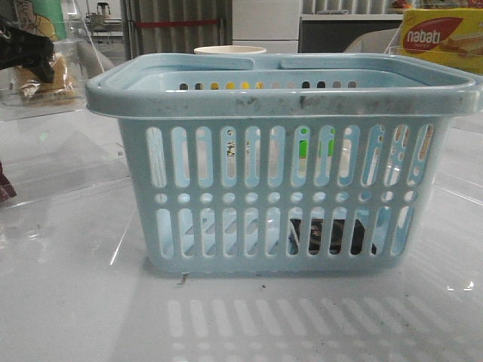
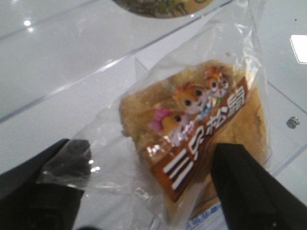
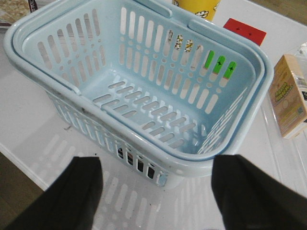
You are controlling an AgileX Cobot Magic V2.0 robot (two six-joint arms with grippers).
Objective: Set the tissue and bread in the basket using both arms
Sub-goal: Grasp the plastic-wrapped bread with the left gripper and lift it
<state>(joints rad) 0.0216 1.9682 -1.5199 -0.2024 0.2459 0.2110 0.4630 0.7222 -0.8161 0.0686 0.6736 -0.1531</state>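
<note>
The pale blue basket (image 1: 283, 94) stands in the middle of the table and also shows in the right wrist view (image 3: 43, 62). The tissue (image 1: 332, 235), a dark flat pack, shows through the slots low in the basket, and as dark patches in the right wrist view (image 3: 144, 165). The bread (image 2: 192, 129), golden-brown in clear wrap with a cartoon label, lies between the wide-apart fingers of my left gripper (image 2: 151, 155). It shows at the far left in the front view (image 1: 54, 75), under that gripper (image 1: 23, 45). My right gripper (image 3: 158, 165) is open and empty, above the basket's near rim.
A yellow-and-red nabati box (image 1: 441, 34) stands at the back right. A pale cup (image 1: 230, 50) stands behind the basket. A tan carton (image 3: 288, 96), a red flat thing (image 3: 244, 31) and a yellow cup (image 3: 196, 5) lie around the basket. Clear acrylic strips (image 2: 96, 72) run across the table.
</note>
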